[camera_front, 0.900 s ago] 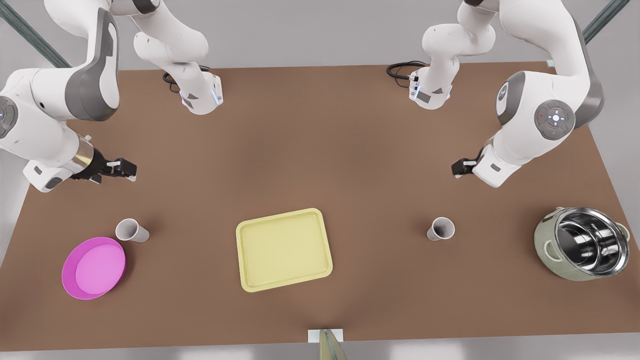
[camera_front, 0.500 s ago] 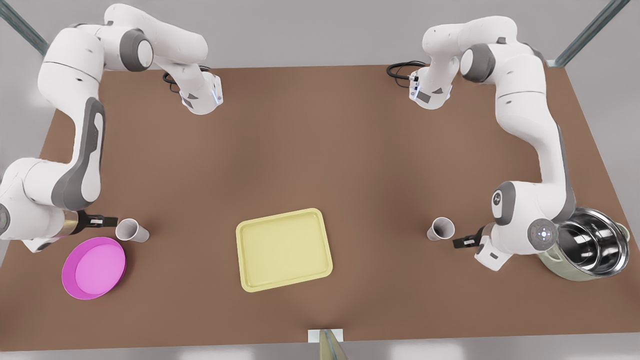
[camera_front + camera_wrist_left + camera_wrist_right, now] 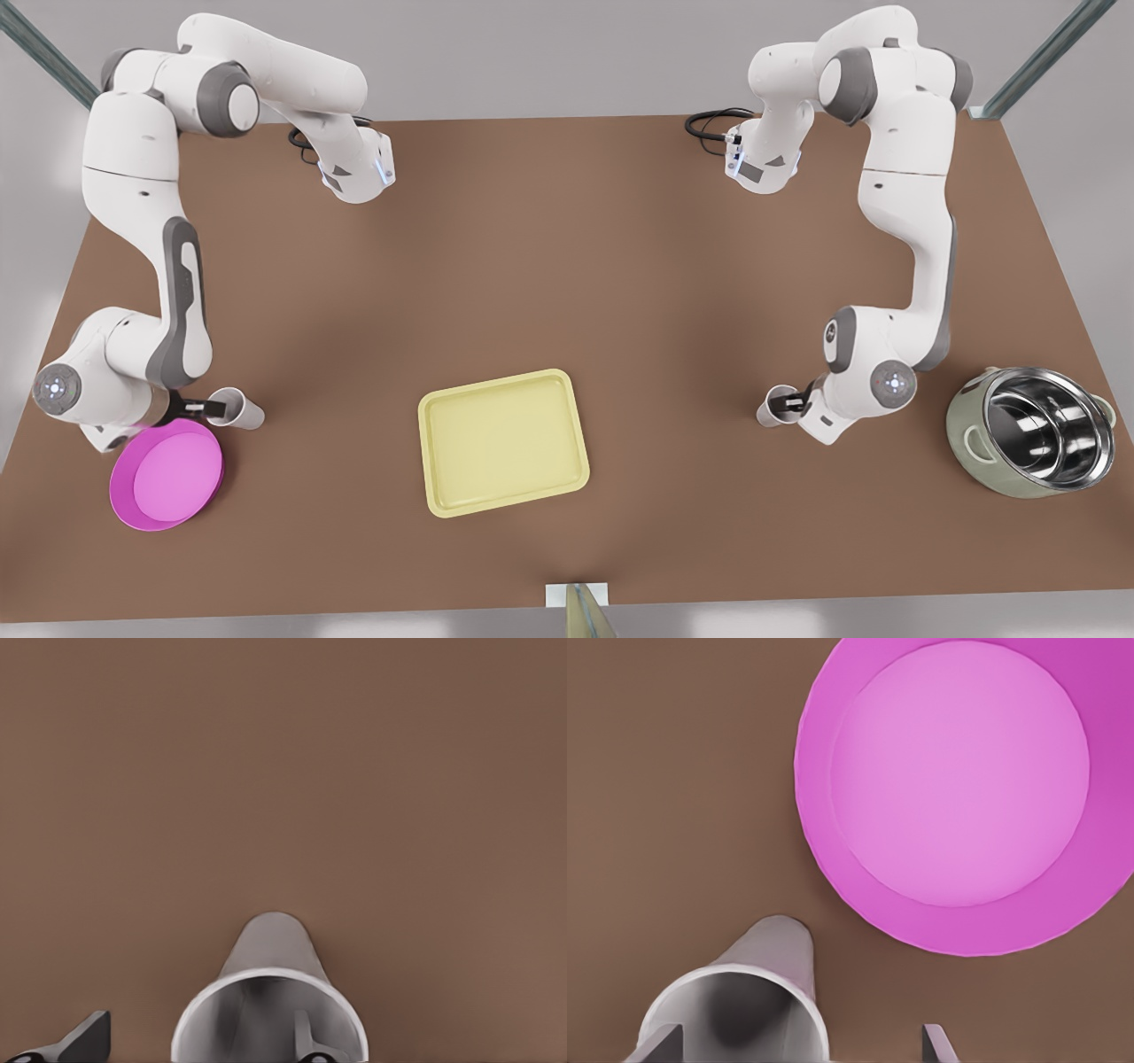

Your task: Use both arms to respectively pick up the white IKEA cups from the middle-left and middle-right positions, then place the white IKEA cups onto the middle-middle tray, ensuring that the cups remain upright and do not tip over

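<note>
Right gripper point(image 3: 209, 408): fingers apart, one on either side of the near wall of a small white tapered cup point(image 3: 243, 411). Cup upright on the brown table point(image 3: 567, 266), round magenta plate point(image 3: 957, 788) just beside the gripper.

Left gripper point(image 3: 785, 405): fingers apart, one inside the second white cup point(image 3: 270, 992), one outside. Cup upright.

Pale yellow rectangular tray point(image 3: 503, 443) lies between the two grippers, well apart from both.
</note>
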`<state>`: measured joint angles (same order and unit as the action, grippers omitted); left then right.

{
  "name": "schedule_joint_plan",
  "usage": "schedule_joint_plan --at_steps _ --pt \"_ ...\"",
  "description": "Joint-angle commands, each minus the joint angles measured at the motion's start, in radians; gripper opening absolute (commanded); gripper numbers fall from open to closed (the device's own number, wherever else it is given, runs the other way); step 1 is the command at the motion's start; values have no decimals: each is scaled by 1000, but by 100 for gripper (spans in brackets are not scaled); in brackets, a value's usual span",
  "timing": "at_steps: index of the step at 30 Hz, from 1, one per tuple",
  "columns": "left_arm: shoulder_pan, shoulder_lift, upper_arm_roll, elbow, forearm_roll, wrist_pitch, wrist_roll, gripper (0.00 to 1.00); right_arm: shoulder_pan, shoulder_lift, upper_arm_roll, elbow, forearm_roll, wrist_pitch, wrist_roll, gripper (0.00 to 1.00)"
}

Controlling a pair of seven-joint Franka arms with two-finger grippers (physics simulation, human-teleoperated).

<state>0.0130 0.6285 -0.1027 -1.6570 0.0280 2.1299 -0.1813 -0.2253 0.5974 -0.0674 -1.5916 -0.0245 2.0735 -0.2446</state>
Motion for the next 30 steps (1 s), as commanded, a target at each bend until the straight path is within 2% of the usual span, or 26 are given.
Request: schedule_joint_plan --at_steps 1,5,6,11,12,13,15,16,18,20,21,22,23,25,29,30 --pt "2 10 0 -3 0 48 40 79 -9 -4 0 -25 6 79 -98 100" --pt "2 19 0 -3 -16 42 43 28 -9 9 -2 -44 5 79 -98 100" --pt "2 19 0 -3 -53 42 43 21 -11 21 -2 -44 5 82 -91 100" --pt "-5 17 -18 26 -65 -8 31 21 -11 70 0 -31 5 86 -88 99" --pt "-7 19 -31 74 -89 -59 10 21 -9 74 0 -30 5 86 -87 94" --pt "-7 19 -63 129 -92 -84 -76 21 -9 84 0 -30 5 85 -87 79" --pt "-63 28 -130 238 -85 -84 -256 21 -9 82 0 -30 1 77 -99 30" --pt "-142 56 -130 287 -82 -84 -380 21 -8 82 0 -30 0 77 -101 21" --pt "-243 77 -126 345 -77 -87 -535 21 -6 82 1 -30 1 76 -98 21" --pt "-361 258 -118 660 -72 -285 -750 21 -3 79 17 -28 12 73 -87 21" --pt "-478 284 -28 689 -74 -278 -854 21 -3 79 21 -28 12 73 -88 21" --pt "-547 310 5 732 -74 -262 -963 21 -3 76 32 -25 12 68 -91 21" --pt "-573 329 4 743 -74 -176 -1038 21 -3 64 50 -22 15 56 -94 21" --pt "-625 353 31 744 -74 -53 -1120 21 -2 58 116 59 17 -102 -93 21" --pt "-697 421 106 786 -76 -22 -1123 21 9 58 267 74 70 -144 -62 21" --pt "-699 421 104 786 -77 -22 -1123 21 43 58 273 74 84 -144 19 21"
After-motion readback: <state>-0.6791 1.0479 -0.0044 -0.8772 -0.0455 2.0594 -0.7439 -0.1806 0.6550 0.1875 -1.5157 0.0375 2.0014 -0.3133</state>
